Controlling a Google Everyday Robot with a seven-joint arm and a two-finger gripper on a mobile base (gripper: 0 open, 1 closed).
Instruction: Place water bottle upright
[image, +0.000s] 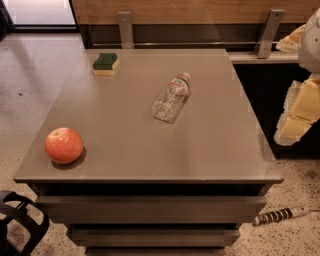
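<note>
1. The desk (210, 145) is a flat grey slab that carries all three loose things. They sit well apart from each other, so each has open surface around it and nothing crowds the thing to be handled.
2. The claw (296, 120) hangs off the right edge of the desk, beyond the tabletop and well apart from everything on it. It holds nothing of the task, and it is fully open. From there it would have to reach leftward over the desk, so I judge the task not yet begun.
3. The water bottle (171, 99) lies on its side a little right of the desk's middle, with its white cap pointing toward the far right and its base toward the near edge. Lying flat, its ribbed clear body is open to a grasp from above. Being round, it could roll if nudged.
4. The apple (64, 145) rests near the front left corner, clear of any likely approach path.
5. The sponge (105, 64), green over yellow, lies flat near the far left corner, also out of the way.
</note>
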